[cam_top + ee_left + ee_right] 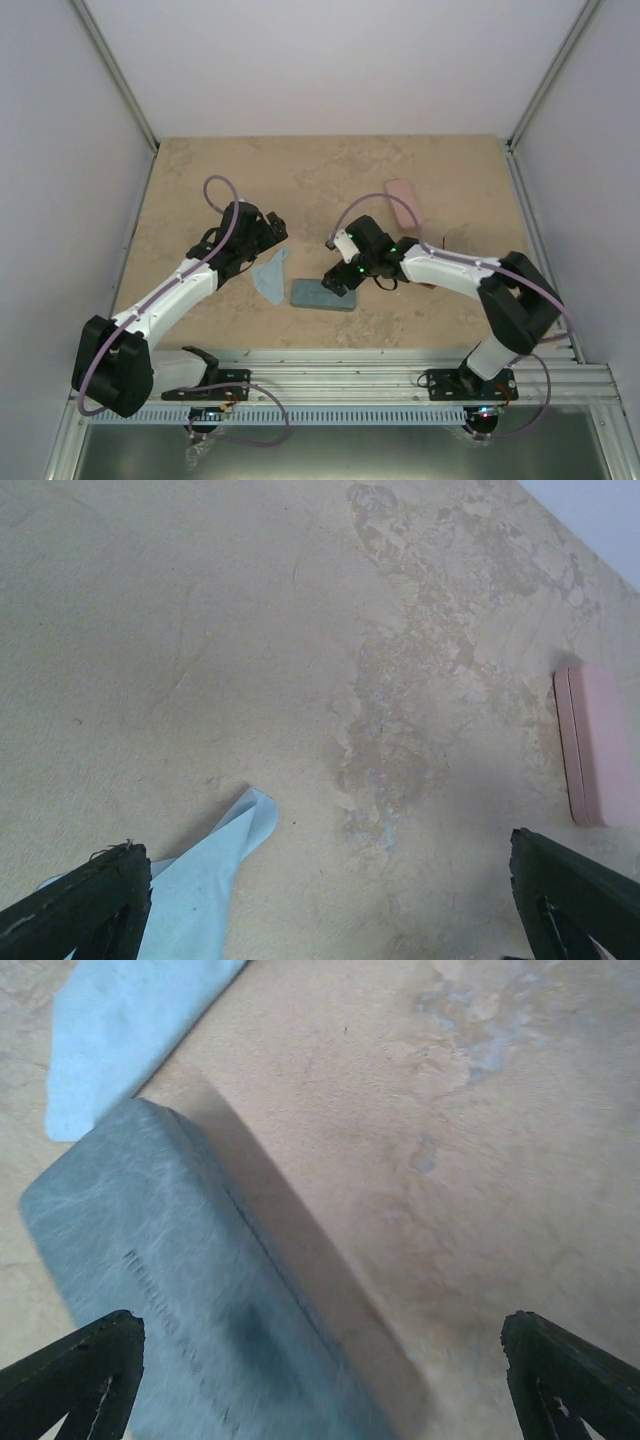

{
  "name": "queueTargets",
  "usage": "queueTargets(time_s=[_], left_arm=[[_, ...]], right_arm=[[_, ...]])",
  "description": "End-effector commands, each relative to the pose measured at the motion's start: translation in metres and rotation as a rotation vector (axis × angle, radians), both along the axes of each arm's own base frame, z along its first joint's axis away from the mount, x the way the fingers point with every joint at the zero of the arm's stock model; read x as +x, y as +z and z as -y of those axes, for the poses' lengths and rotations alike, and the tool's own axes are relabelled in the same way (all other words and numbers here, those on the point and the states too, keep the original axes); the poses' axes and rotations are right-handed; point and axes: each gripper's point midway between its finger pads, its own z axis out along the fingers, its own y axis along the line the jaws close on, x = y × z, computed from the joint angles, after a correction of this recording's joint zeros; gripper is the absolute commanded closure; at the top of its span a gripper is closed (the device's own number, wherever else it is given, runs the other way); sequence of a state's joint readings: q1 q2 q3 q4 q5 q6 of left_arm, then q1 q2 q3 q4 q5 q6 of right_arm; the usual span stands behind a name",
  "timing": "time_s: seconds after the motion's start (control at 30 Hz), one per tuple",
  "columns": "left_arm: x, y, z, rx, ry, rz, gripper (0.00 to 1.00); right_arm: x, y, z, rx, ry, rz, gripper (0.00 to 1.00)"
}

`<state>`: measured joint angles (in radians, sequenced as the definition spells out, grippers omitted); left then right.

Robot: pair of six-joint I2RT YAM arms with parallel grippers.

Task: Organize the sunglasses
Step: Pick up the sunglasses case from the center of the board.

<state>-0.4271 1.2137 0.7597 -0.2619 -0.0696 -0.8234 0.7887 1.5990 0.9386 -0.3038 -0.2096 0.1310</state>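
Observation:
Sunglasses show partly, behind my right arm. My left gripper (272, 230) hangs open over bare table, just behind a light blue cloth (270, 273); in the left wrist view its black fingertips (120, 875) stand far apart with the cloth (200, 880) by the left one and nothing between them. My right gripper (338, 280) is open low over a closed blue case (322, 295). In the right wrist view the blue case (180, 1300) lies under the left finger and reaches into the gap, untouched by either finger.
A closed pink case (404, 200) lies at the back right and also shows at the right edge of the left wrist view as the pink case (597, 745). The cloth (130, 1020) lies just left of the blue case. White walls enclose the tan table.

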Motion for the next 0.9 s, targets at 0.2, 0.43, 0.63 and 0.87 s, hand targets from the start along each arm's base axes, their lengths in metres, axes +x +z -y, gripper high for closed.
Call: queueTargets(time_s=[0.2, 0.43, 0.63, 0.87], left_arm=[[0.002, 0.011, -0.003, 0.015, -0.008, 0.025, 0.01], [0.001, 0.002, 0.003, 0.000, -0.025, 0.005, 0.01], [0.003, 0.006, 0.002, 0.010, -0.026, 0.015, 0.01], [0.004, 0.005, 0.001, 0.015, -0.021, 0.012, 0.01]], right_arm=[[-0.046, -0.013, -0.027, 0.142, 0.149, -0.195, 0.02], [-0.068, -0.030, -0.008, 0.029, 0.081, -0.183, 0.02], [-0.065, -0.039, -0.001, -0.195, 0.040, 0.012, 0.05], [-0.059, -0.055, 0.008, -0.388, 0.004, 0.114, 0.12]])
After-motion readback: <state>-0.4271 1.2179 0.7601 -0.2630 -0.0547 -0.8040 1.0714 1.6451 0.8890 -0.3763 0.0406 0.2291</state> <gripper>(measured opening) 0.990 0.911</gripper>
